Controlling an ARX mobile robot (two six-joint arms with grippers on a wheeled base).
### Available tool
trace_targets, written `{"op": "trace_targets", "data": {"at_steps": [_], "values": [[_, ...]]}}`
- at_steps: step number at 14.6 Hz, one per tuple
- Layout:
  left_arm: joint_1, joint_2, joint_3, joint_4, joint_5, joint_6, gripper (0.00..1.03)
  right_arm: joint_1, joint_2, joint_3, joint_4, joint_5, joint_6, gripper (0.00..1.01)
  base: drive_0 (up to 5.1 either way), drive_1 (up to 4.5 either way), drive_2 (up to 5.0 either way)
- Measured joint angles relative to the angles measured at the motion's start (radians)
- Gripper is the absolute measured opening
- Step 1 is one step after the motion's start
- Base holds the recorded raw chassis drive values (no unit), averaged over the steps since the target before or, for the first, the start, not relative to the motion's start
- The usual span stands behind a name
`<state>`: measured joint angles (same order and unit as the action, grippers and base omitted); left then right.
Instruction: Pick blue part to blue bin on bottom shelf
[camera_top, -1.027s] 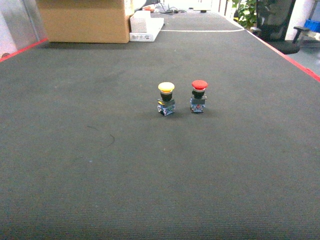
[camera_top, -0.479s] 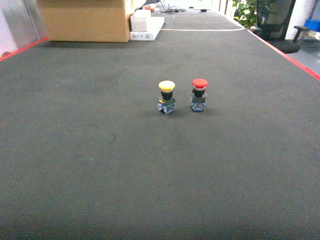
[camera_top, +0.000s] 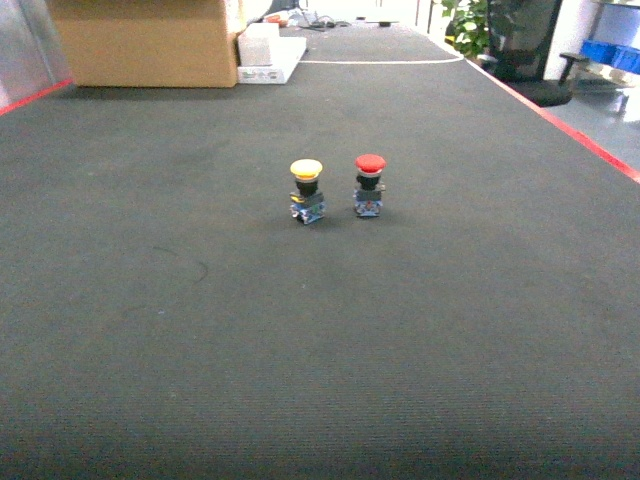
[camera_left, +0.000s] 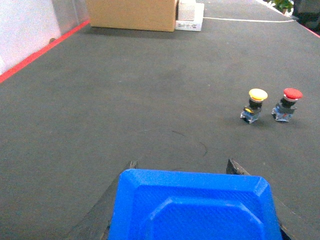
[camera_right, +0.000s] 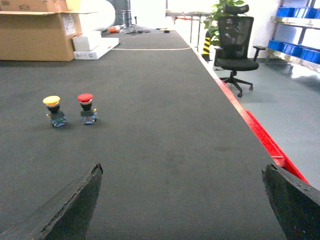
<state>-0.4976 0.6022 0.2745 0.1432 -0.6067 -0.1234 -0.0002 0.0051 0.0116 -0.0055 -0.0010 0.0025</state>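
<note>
In the left wrist view a blue part (camera_left: 192, 207) fills the bottom of the frame. My left gripper (camera_left: 182, 165) is shut on it, and only the dark fingertips (camera_left: 233, 167) show past its top corners. My right gripper (camera_right: 182, 169) is open over bare carpet with nothing between its fingers. Neither gripper shows in the head view. Blue crates (camera_right: 297, 46) stand on a steel rack far to the right, with more on the tier above (camera_right: 295, 11). I cannot tell which of them is the blue bin. They also show as blue crates (camera_top: 610, 52) at the head view's right edge.
A yellow-capped push button (camera_top: 307, 190) and a red-capped push button (camera_top: 369, 184) stand side by side on the dark carpet. A cardboard box (camera_top: 140, 40) and a white box (camera_top: 262, 58) sit at the far end. An office chair (camera_right: 237, 45) stands beyond the red floor line (camera_right: 257, 127).
In the head view the whole scene has slid left, so the view has swung to the right. More of the blue crates has come into view at the right edge.
</note>
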Motion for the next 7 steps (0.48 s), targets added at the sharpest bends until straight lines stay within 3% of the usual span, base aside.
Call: {"op": "trace_targets", "data": {"at_steps": [7], "values": [[0.0, 0.003, 0.0, -0.001, 0.0, 0.0, 0.44, 0.0, 0.0, 0.0, 0.0, 0.0, 0.0, 0.98, -1.3, -1.33, -1.3]]}}
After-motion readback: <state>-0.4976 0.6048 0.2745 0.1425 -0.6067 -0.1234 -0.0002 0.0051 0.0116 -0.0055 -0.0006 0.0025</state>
